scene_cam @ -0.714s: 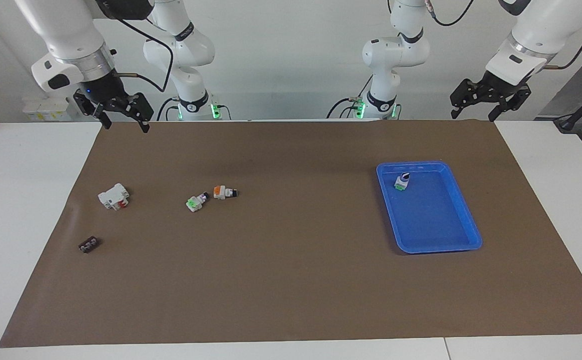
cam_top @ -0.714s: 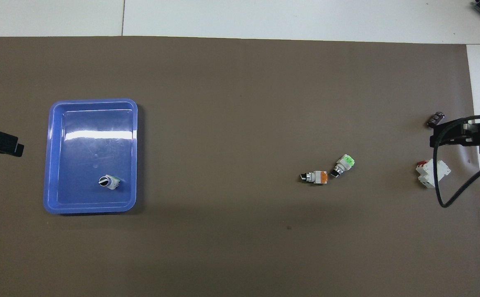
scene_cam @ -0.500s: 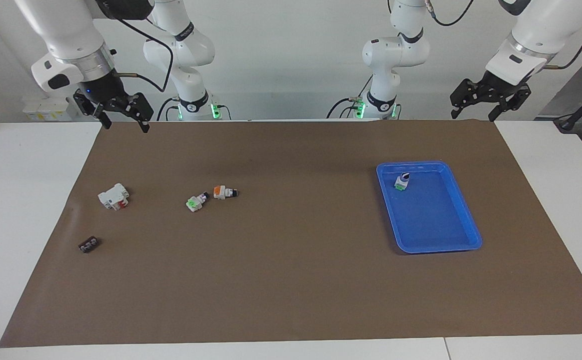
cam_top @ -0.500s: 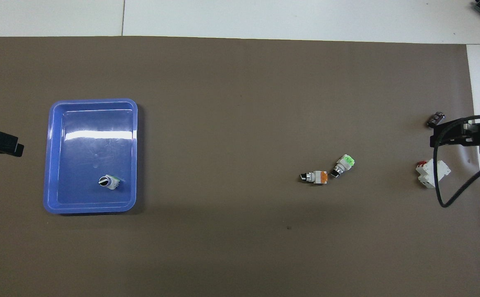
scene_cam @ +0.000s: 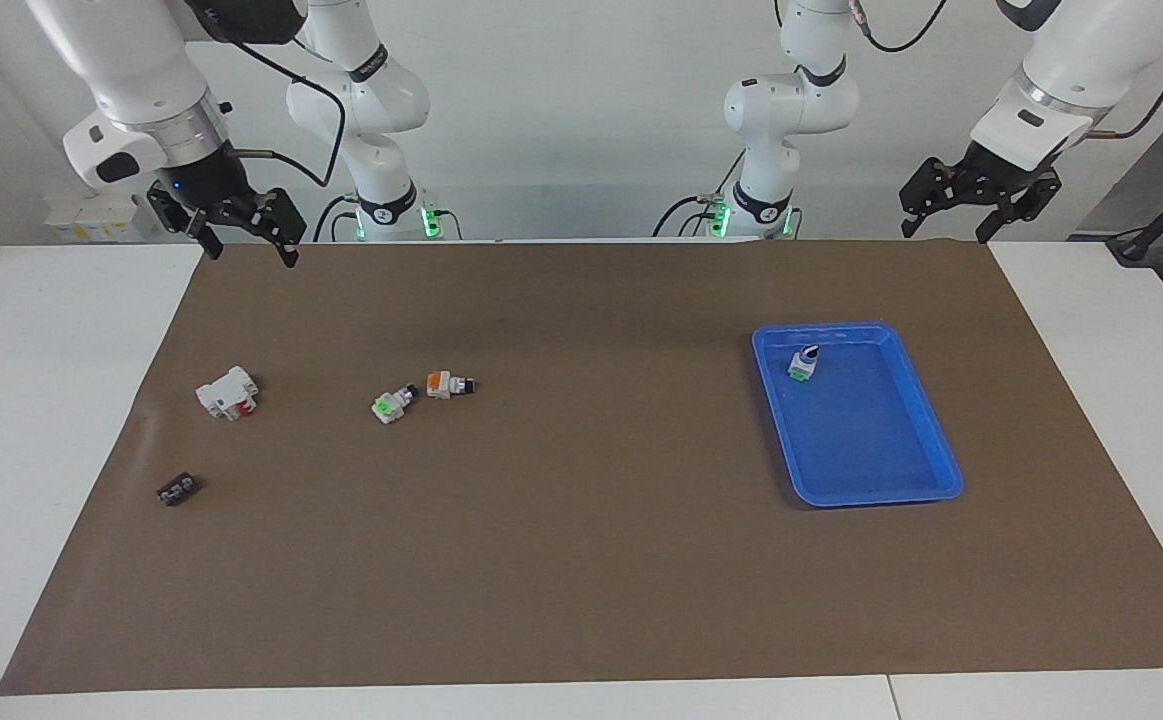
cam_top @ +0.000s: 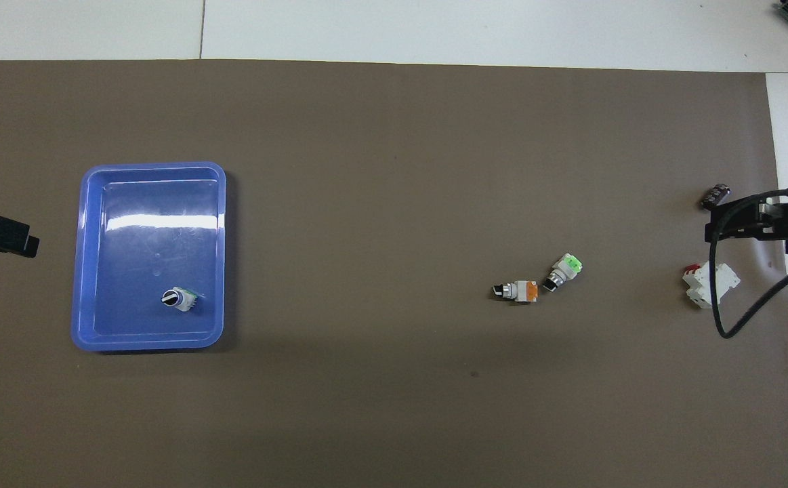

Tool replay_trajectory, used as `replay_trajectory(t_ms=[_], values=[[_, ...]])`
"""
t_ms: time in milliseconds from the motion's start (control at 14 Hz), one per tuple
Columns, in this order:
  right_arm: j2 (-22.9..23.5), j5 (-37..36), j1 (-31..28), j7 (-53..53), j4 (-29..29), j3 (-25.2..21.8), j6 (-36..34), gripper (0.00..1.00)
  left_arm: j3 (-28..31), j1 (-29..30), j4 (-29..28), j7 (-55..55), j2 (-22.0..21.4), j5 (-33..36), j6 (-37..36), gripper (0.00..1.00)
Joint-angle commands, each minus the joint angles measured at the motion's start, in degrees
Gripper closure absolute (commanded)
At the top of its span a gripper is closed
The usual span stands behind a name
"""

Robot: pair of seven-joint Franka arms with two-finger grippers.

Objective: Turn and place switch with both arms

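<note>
The green-based switch (scene_cam: 392, 404) lies on its side on the brown mat, toward the right arm's end of the table, its black knob all but touching the orange-based switch (scene_cam: 446, 384) beside it. A near-identical twin (scene_cam: 803, 362) already stands upright in the blue tray (scene_cam: 876, 494), in the tray's corner nearest the robots.

Judging by its looks, the switch is a light, rigid plastic piece that will not give under the fingers, but its smooth round collar may roll or skid on the mat. The squarer white body just above the green base probably offers the flattest faces for a hold, leaving the knob free for the other arm to turn. The orange neighbour sits close enough that a careless approach could knock it.

Both tools are empty with fingers spread wide. The right tool (scene_cam: 244, 238) hangs about halfway along the mat's edge at its end of the table, and the left tool (scene_cam: 944, 222) waits over the matching spot at its own end.

The facing view shows how high both tools ride above the table. The overhead view shows only their tips, yet it gives the lying switch's heading plainly: green base pointing away from the robots, knob toward them.
</note>
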Motion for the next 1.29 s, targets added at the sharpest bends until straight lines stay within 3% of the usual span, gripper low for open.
replay_trajectory(t_ms=[0, 143, 214, 357, 643, 857, 1214], values=[[-1.95, -0.33, -0.4, 1.83, -6.66, 0.04, 6.76, 0.0, 0.01, 0.39, -1.86, -0.21, -1.56, -0.45, 0.5, 0.0], [-3.8, -0.33, -0.4, 5.69, -15.19, 0.04, 16.86, 0.0, 0.01, 0.39, -1.86, -0.21, -1.56, -0.45, 0.5, 0.0], [-3.28, -0.33, -0.14, 6.58, -16.88, 0.04, 18.73, 0.0, 0.01, 0.39, -1.86, -0.21, -1.56, -0.45, 0.5, 0.0], [-0.31, -0.33, 0.39, 9.38, -19.52, 0.13, 20.58, 0.0, 0.01, 0.39, -1.86, -0.21, -1.56, -0.45, 0.5, 0.0], [7.68, -0.33, 4.95, 28.95, -27.88, 0.22, 38.05, 0.0, 0.01, 0.39, -1.86, -0.21, -1.56, -0.45, 0.5, 0.0], [13.23, -0.33, 6.55, 39.78, -28.23, 0.22, 43.78, 0.0, 0.01, 0.39, -1.86, -0.21, -1.56, -0.45, 0.5, 0.0], [12.99, 1.07, 6.63, 42.25, -33.24, 0.3, 45.47, 0.0, 0.01, 0.39, -1.86, -0.21, -1.56, -0.45, 0.5, 0.0]])
